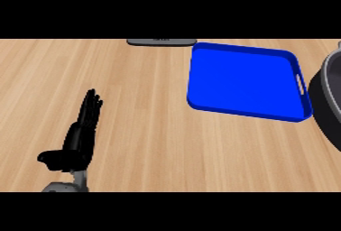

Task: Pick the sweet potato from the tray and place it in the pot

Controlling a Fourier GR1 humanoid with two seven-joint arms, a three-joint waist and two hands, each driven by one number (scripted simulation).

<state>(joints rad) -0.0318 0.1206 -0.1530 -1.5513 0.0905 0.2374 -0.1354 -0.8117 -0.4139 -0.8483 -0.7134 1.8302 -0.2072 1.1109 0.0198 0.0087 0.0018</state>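
Our left hand (78, 135) rests at the lower left of the view with its fingers straight and pressed together, pointing up the wooden counter (133, 113) and holding nothing, thumb stuck out to the side. Well to its right lies the blue tray (248, 81), its floor bare, and just beyond that tray's right rim we see part of what looks like the dark pot (328, 94), cut off by the edge. We cannot see the sweet potato or our right hand anywhere, and 1 grey slab (162, 41) sits at the counter's far edge.
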